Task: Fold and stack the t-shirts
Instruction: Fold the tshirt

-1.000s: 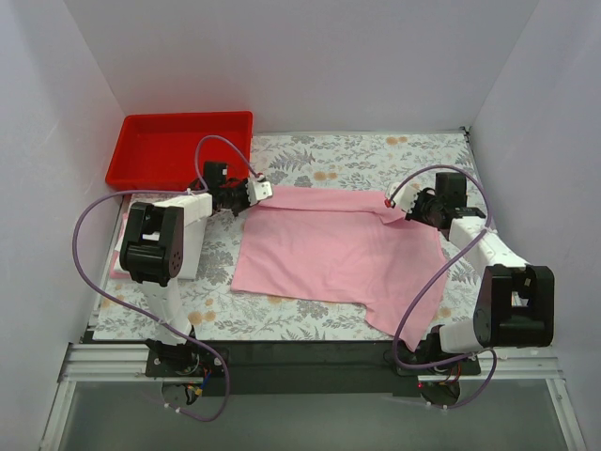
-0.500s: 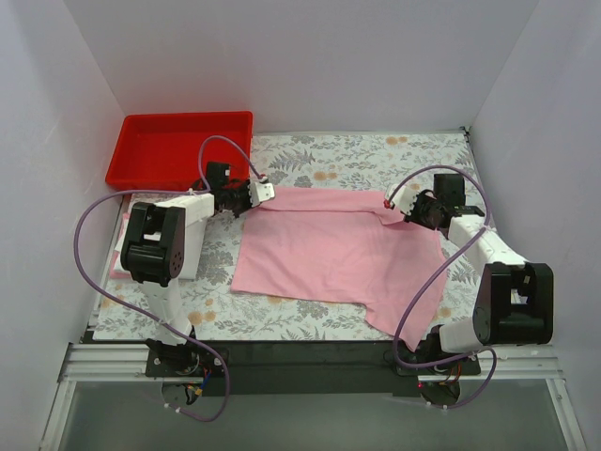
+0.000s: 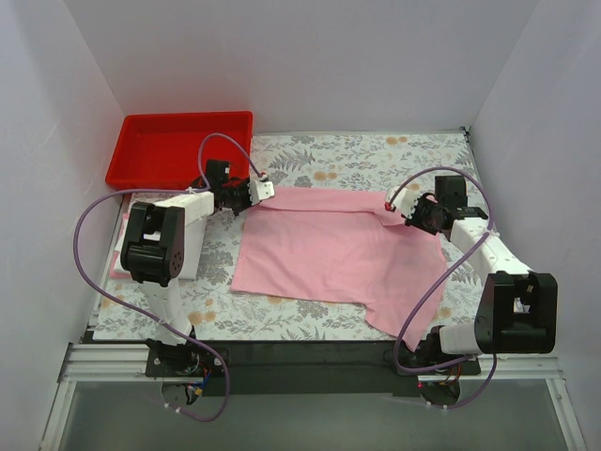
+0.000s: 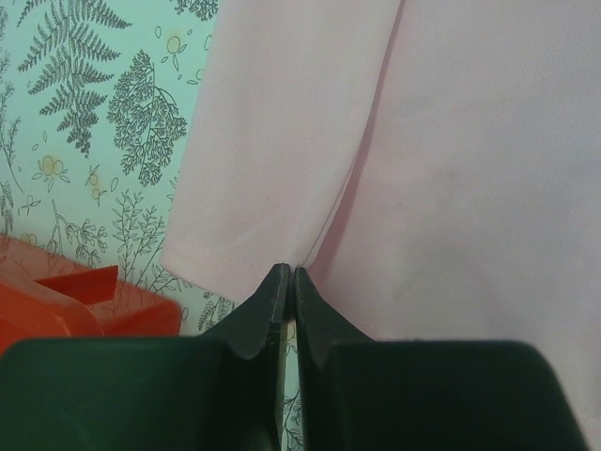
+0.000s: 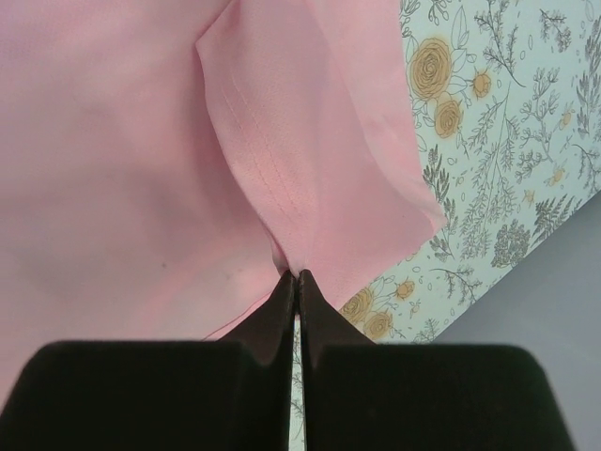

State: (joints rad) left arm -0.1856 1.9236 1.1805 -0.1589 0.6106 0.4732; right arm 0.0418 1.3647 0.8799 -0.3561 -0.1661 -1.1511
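Observation:
A light pink t-shirt (image 3: 329, 249) lies spread flat on the floral tablecloth (image 3: 357, 155) at the middle of the table. My left gripper (image 3: 266, 191) is shut on its far left corner; in the left wrist view the fingertips (image 4: 288, 272) pinch the hem of a folded flap of the shirt (image 4: 451, 169). My right gripper (image 3: 392, 204) is shut on the far right sleeve; in the right wrist view the tips (image 5: 297, 275) pinch a bunched fold of the shirt (image 5: 113, 169). No white shirt is in view.
A red tray (image 3: 178, 146) stands at the far left, just behind my left gripper, and its corner shows in the left wrist view (image 4: 56, 301). A bit of pink cloth (image 3: 117, 263) shows at the table's left edge. White walls close in three sides.
My right gripper has shifted slightly toward the near side and my left has stayed in place, both still holding the shirt's far corners. The shirt's far edge looks unchanged.

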